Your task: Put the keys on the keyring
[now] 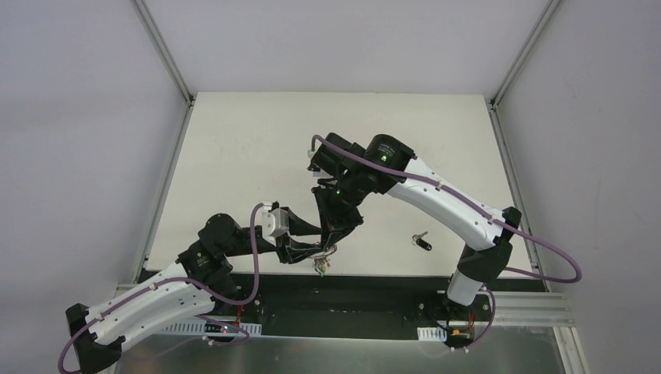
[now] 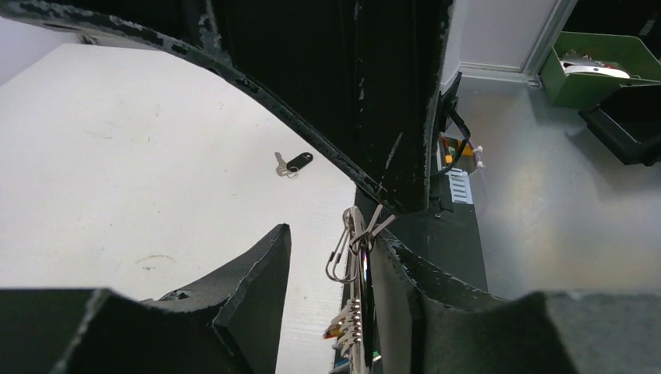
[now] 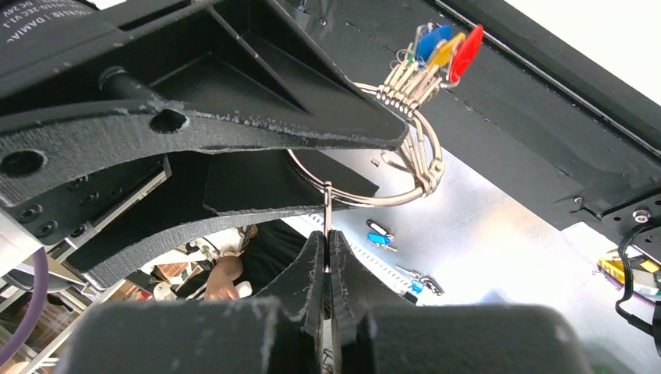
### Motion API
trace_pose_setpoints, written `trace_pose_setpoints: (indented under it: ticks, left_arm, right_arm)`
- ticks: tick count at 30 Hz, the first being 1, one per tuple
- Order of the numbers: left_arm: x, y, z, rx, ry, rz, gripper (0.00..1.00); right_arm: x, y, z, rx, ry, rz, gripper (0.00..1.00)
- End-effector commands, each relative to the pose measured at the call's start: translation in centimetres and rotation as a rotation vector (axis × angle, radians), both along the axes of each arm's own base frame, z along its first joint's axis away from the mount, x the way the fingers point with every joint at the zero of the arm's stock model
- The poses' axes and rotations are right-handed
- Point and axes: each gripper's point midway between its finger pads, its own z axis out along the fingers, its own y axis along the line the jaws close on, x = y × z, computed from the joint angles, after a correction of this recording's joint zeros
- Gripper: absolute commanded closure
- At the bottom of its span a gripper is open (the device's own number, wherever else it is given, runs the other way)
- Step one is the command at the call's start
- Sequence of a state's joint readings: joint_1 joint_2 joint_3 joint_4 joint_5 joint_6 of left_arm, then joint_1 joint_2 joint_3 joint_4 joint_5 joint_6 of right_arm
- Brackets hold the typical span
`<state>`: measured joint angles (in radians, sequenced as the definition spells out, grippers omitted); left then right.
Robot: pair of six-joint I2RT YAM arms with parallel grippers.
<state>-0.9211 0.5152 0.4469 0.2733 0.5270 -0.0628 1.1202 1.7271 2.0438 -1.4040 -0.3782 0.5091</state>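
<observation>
Right hand (image 3: 326, 238) clamped on a metal piece (image 3: 328, 209) touching the ring (image 3: 366, 203) — left hand (image 2: 331, 238) open beside it; black key (image 1: 422, 240) well apart.

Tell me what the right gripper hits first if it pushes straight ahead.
Probably the keyring, just ahead of the right gripper, which pinches a thin metal piece reaching it.

White arms (image 1: 444, 199), black joints (image 1: 386, 152), purple cables (image 1: 573, 269)
</observation>
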Motion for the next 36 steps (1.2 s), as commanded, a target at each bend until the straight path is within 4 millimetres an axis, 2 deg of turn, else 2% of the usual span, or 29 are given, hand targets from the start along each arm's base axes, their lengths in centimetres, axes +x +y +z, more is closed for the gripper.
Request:
trace_pose_setpoints:
  ticks: [1,5,10,15,18,19,20,29,30,33,36]
  left_arm:
    - [-0.3,0.2,1.9,-0.073,-0.115,-0.014,0.62]
    - [-0.4,0.2,2.3,-0.098,-0.128,-0.018,0.70]
    - [-0.9,0.1,3.5,-0.138,-0.147,-0.045,0.71]
    - [-1.2,-0.1,3.5,-0.147,-0.153,-0.069,0.76]
    - [-1.4,-0.4,3.4,-0.148,-0.148,-0.090,0.85]
    - [-1.6,-0.4,3.5,-0.155,-0.146,-0.099,0.95]
    - [-1.7,-0.5,3.6,-0.161,-0.144,-0.109,1.00]
    - [-2.4,-0.2,6.4,-0.234,-0.086,-0.125,1.00]
    - [-2.3,-0.1,6.6,-0.240,-0.076,-0.115,1.00]
    - [-2.2,0.0,6.9,-0.247,-0.047,-0.104,1.00]
    - [-2.0,0.0,6.7,-0.232,-0.016,-0.094,1.00]
  right_arm:
    - [-1.0,-0.3,1.8,0.023,0.040,-0.021,1.00]
    - [-1.0,-0.3,1.6,0.013,0.042,-0.024,1.00]
    - [-0.8,-0.1,1.6,0.017,0.038,-0.033,1.00]
    - [-0.8,-0.1,1.6,0.017,0.036,-0.040,1.00]
    - [-0.7,-0.1,1.6,0.020,0.034,-0.048,1.00]
    - [-0.7,0.0,1.6,0.021,0.034,-0.049,1.00]
    - [-0.6,0.0,1.6,0.022,0.032,-0.052,1.00]
    - [-0.6,-0.2,1.6,0.043,0.018,-0.065,1.00]
    - [-0.5,-0.2,1.7,0.052,0.009,-0.068,0.99]
    - [0.2,-0.2,2.4,0.091,-0.050,-0.088,0.83]
    - [1.3,-0.4,3.8,0.170,-0.153,-0.115,0.61]
